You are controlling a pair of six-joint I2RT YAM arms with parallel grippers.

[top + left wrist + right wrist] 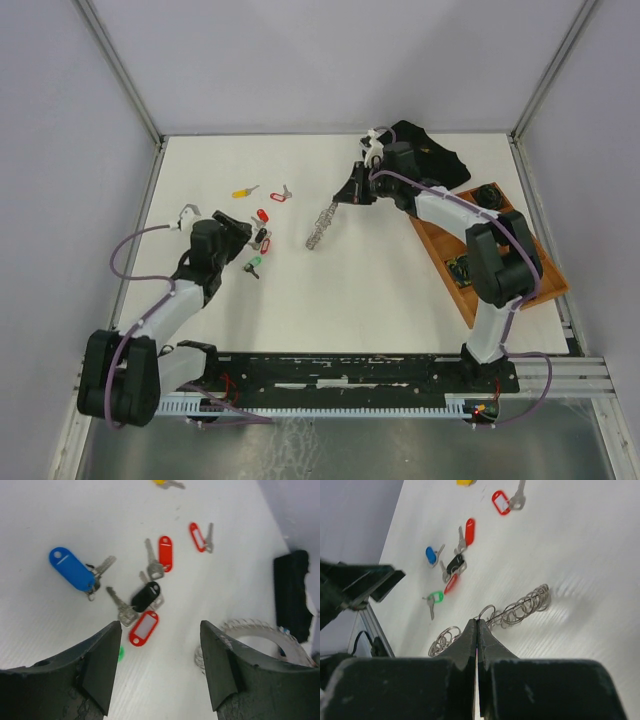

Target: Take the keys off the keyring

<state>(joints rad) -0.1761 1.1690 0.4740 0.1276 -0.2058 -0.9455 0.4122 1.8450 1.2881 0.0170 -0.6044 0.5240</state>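
Closest to us in the left wrist view are the fingers of the left gripper (161, 630), spread wide with nothing between them, hanging above a scatter of loose keys (126, 614); a green key (120, 652) peeks out beside one finger; just past it lie a red key with a white window (143, 628) and a black key (146, 596), then a blue key (72, 569) off to one side and a plain red key (165, 553) beyond; all rest flat on the white table (400, 290), none of them on the ring. Farther on, near the table's middle, we find the keyring (318, 228), a wreath of small loops tipped up on edge; the right gripper (476, 625) meets its far end with fingers pressed fully together, apparently pinching it. Beyond that lie a yellow key (245, 191) and another red-tagged key (280, 195), well apart from the cluster; a wooden tray (552, 283) sits along the right side.
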